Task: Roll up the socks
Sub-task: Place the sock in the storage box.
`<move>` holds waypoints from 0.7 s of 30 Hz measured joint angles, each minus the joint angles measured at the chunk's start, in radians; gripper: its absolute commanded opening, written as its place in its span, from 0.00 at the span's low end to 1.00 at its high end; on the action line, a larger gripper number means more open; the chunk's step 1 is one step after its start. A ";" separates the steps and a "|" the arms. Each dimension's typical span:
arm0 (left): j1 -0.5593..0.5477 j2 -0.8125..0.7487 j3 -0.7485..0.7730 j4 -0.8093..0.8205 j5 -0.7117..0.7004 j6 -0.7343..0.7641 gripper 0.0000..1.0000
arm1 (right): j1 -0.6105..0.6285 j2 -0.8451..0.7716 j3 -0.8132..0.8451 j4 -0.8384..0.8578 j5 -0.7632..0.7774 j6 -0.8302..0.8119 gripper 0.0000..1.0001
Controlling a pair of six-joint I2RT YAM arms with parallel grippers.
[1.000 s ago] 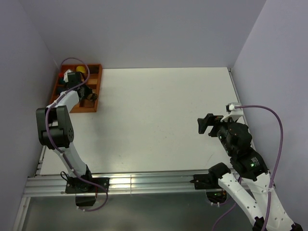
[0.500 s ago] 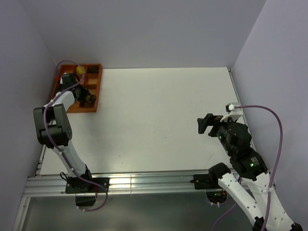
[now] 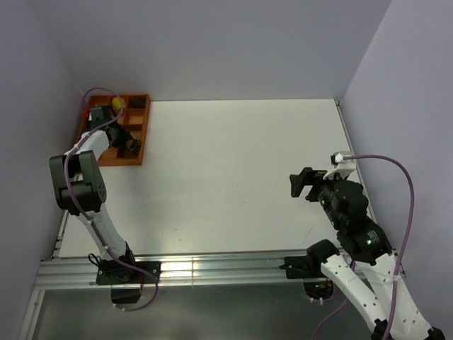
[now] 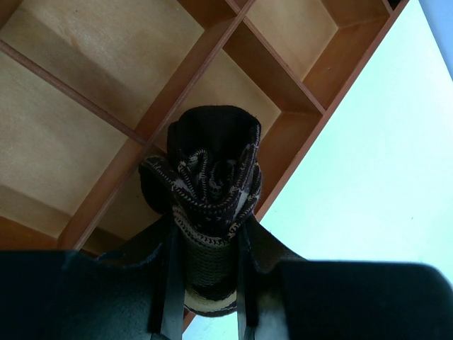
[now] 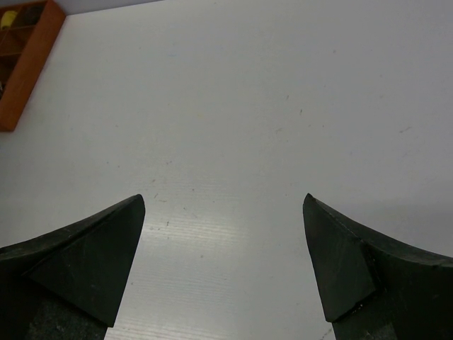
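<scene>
My left gripper (image 3: 129,144) is shut on a rolled sock (image 4: 212,180), dark with a light knitted pattern. It holds the roll over the orange wooden tray (image 3: 139,132), above a compartment by the tray's table-side wall (image 4: 311,131). In the left wrist view the roll sits squeezed between both fingers (image 4: 168,283). I cannot tell whether the roll touches the tray floor. My right gripper (image 3: 300,183) is open and empty, hovering over bare white table at the right; its midpoint shows in the right wrist view (image 5: 224,212).
The tray has several compartments split by wooden dividers (image 4: 191,78). A yellow item (image 3: 117,103) lies in a far compartment and also shows in the right wrist view (image 5: 8,17). Purple walls enclose the table on three sides.
My left arm has shifted slightly to the left over the tray, still holding the sock roll. The right arm has not moved.
</scene>
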 measured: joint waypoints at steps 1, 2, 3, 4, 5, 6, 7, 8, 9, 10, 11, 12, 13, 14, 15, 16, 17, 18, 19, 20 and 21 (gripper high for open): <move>0.000 0.004 0.007 -0.008 0.000 0.003 0.00 | 0.000 0.000 -0.001 0.000 0.000 0.000 0.99; 0.000 0.005 0.011 -0.013 -0.001 0.004 0.00 | 0.000 0.000 -0.002 0.000 0.000 0.000 0.99; 0.000 0.005 0.012 -0.015 -0.004 0.006 0.00 | 0.000 0.000 -0.002 0.000 0.000 0.000 0.99; 0.000 0.005 0.013 -0.016 -0.008 0.007 0.00 | 0.000 0.000 -0.002 0.000 0.000 0.000 0.99; -0.001 0.006 0.014 -0.019 -0.011 0.008 0.00 | 0.000 0.000 -0.002 0.000 0.000 0.000 0.99; -0.001 0.008 0.017 -0.021 -0.013 0.008 0.00 | 0.000 0.000 -0.003 0.000 0.000 0.000 0.99; -0.002 0.011 0.021 -0.026 -0.016 0.008 0.00 | 0.000 0.000 -0.003 0.000 0.000 0.000 0.99; -0.002 0.013 0.027 -0.032 -0.020 0.009 0.00 | 0.000 0.000 -0.003 0.000 0.000 0.000 0.99; -0.003 0.015 0.031 -0.037 -0.024 0.011 0.00 | 0.000 -0.001 -0.003 0.000 0.000 0.000 0.99; -0.004 0.016 0.033 -0.038 -0.029 0.015 0.00 | 0.000 -0.001 -0.003 0.000 0.000 0.000 0.99; -0.005 0.016 0.035 -0.037 -0.035 0.019 0.00 | 0.000 -0.001 -0.003 0.000 0.001 0.000 0.99; -0.006 0.017 0.035 -0.035 -0.041 0.026 0.00 | 0.000 -0.001 -0.003 0.000 0.001 0.000 0.99; -0.007 0.017 0.035 -0.035 -0.045 0.030 0.00 | 0.000 -0.002 -0.003 0.000 0.002 0.000 0.99; -0.007 0.017 0.035 -0.035 -0.047 0.033 0.00 | 0.000 -0.002 -0.003 0.000 0.003 0.000 0.99; -0.007 0.017 0.035 -0.034 -0.048 0.037 0.00 | 0.001 -0.003 -0.003 0.000 0.003 0.000 0.99; -0.007 0.017 0.035 -0.033 -0.049 0.040 0.00 | 0.001 -0.003 -0.003 0.000 0.004 0.000 0.99; -0.007 0.016 0.035 -0.032 -0.050 0.047 0.00 | 0.001 -0.004 -0.003 0.000 0.004 0.000 0.99; -0.007 0.016 0.035 -0.031 -0.050 0.052 0.00 | 0.001 -0.005 -0.003 0.000 0.004 0.000 0.99; -0.008 0.016 0.035 -0.031 -0.050 0.055 0.00 | 0.001 -0.005 -0.003 0.000 0.004 0.000 0.99; -0.008 0.016 0.035 -0.031 -0.050 0.058 0.00 | 0.001 -0.005 -0.003 0.000 0.004 0.000 0.99; -0.008 0.014 0.033 -0.027 -0.050 0.061 0.00 | 0.001 -0.006 -0.003 0.000 0.005 0.000 0.99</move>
